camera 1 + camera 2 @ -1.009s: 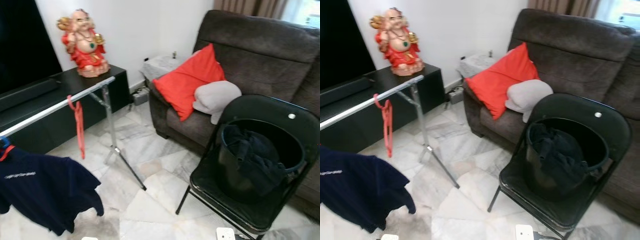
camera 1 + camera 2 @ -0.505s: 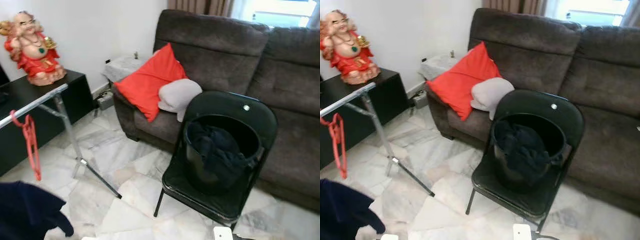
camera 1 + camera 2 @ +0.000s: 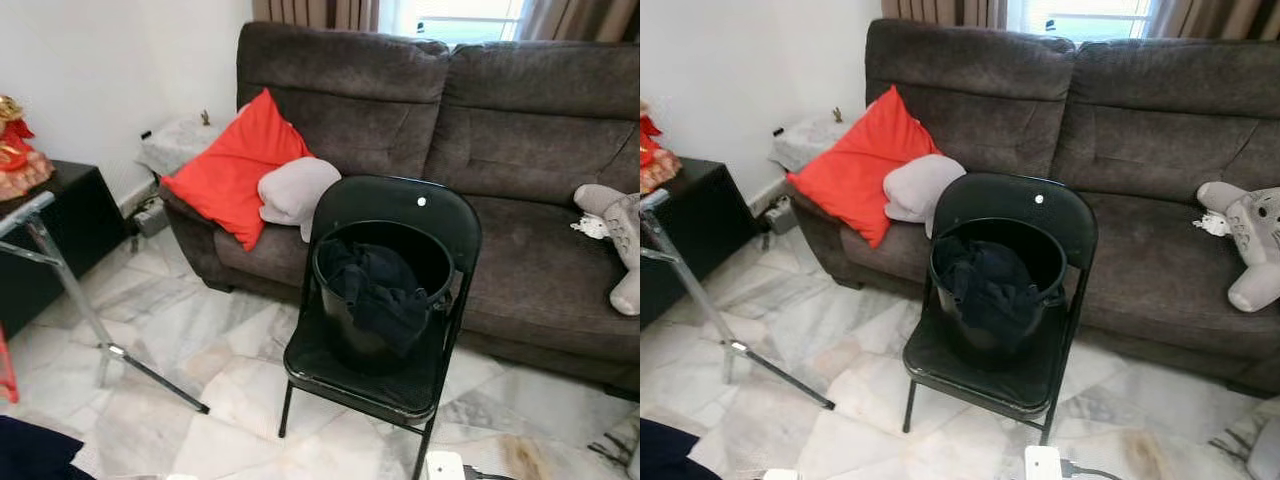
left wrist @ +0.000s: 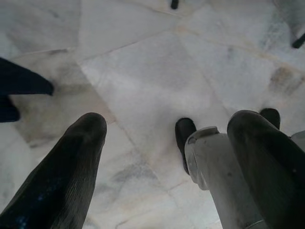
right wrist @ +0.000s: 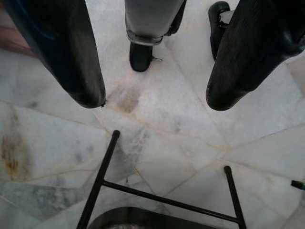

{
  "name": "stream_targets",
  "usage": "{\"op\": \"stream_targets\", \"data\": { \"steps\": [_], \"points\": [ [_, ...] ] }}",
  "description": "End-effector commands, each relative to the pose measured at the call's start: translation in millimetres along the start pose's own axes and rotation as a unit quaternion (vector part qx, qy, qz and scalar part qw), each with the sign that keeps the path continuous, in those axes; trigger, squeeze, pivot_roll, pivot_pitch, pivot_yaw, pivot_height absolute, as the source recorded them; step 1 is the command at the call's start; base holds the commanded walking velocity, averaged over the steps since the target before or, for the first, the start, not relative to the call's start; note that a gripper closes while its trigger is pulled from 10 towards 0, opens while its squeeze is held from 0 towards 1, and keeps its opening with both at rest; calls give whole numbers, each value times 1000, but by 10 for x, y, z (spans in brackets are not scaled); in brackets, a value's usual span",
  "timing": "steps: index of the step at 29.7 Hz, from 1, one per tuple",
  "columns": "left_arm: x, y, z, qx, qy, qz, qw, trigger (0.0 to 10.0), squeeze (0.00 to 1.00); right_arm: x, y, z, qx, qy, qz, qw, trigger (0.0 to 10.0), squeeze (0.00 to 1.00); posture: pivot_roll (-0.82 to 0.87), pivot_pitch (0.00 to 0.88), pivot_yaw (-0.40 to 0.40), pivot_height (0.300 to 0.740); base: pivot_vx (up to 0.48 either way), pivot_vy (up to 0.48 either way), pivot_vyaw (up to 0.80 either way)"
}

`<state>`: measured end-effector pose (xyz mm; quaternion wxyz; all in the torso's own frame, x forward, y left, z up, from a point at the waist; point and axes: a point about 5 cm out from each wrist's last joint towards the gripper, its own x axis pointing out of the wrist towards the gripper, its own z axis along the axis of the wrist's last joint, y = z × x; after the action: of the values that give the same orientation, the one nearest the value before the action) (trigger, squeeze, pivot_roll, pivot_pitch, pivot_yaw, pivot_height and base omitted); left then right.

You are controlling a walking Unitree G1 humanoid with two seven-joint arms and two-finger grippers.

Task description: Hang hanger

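Note:
A red hanger (image 3: 5, 366) hangs at the far left edge under the silver rail (image 3: 24, 212) of a clothes rack. A dark garment (image 3: 30, 458) shows at the bottom left corner. In front of me, a black bucket (image 3: 378, 292) with dark clothes stands on a black folding chair (image 3: 395, 205). My left gripper (image 4: 170, 124) hangs open over the marble floor with nothing between its fingers (image 4: 66, 171). My right gripper (image 5: 157, 98) is open too, well above the floor by the chair's leg frame (image 5: 164, 201).
A dark brown sofa (image 3: 500, 120) runs behind the chair, with a red cushion (image 3: 225, 170), a grey cushion (image 3: 292, 190) and a plush toy (image 3: 615, 235). The rack's leg (image 3: 150, 375) slants across the floor at left. A white device (image 3: 443, 465) sits on my right arm.
The camera has turned to the right: the rack, hanger and hung garment slid to the left edge, and the chair with the bucket is now central. The plush toy came into view.

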<state>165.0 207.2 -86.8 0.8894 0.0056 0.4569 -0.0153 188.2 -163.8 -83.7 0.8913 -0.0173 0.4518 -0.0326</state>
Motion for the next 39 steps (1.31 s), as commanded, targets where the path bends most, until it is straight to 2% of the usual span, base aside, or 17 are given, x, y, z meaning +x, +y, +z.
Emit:
{"op": "stream_targets", "data": {
  "steps": [1,19,28,30,33,34,36,39],
  "points": [
    [-11,37,-34,-8,9,4,1000,10000,0,2,1,22,7,-5,-2,1000,10000,0,28,15,76,740,244,0,0],
    [-16,26,-63,-13,12,2,1000,10000,0,2,0,31,7,-11,-2,1000,10000,0,25,24,75,740,261,0,0],
    [-16,11,-70,-11,12,-1,1000,10000,0,-3,-5,63,2,-34,-11,999,10000,0,21,29,77,740,0,0,0],
    [-15,4,-75,-11,13,-2,1000,10000,0,-6,-15,95,-15,-50,-15,999,10000,0,11,38,76,740,0,0,0],
    [-15,1,-77,-11,13,-2,1000,10000,0,-10,-26,111,-18,-62,-22,998,10000,0,10,38,74,740,0,0,0],
    [-18,1,-87,-12,15,-1,1000,10000,0,-25,-69,160,-57,-93,-66,992,10000,0,9,37,72,740,0,0,0],
    [-21,4,-99,-12,16,-1,1000,10000,0,-48,-100,215,-98,-128,-108,981,10000,0,8,37,70,740,0,0,0],
    [-25,8,-112,-13,17,0,1000,10000,0,-65,-104,261,-129,-157,-122,971,10000,0,8,37,70,740,0,0,0]
  ]
}}
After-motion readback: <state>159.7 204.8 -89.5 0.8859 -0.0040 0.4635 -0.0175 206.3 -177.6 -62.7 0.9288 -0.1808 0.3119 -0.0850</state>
